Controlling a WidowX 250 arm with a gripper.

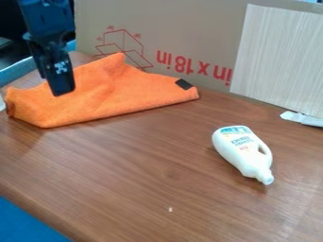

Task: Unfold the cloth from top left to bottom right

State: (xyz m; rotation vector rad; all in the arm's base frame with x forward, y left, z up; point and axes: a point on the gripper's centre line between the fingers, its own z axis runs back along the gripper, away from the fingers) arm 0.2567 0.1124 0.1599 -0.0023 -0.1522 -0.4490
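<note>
The orange cloth (pixel 126 97) lies in the upper left of the frame, rumpled on the brown wooden table (pixel 145 165), with a raised peak at its top and a small dark patch (pixel 183 84) near its right end; its lower edge slants up toward the right. The black gripper (pixel 60 89) hangs down from the top edge at the upper left, in front of the cloth's left part; I cannot tell whether it is open or closed, or whether it touches the fabric. Right of the frame's middle, a white bottle (pixel 240 151) lies on its side, its cap toward the lower right. Cardboard (pixel 195 28) with red print stands behind the cloth along the top, and a pale wood-grained panel (pixel 281 56) covers the upper right. A blue surface (pixel 25 224) fills the lower left corner.
</note>
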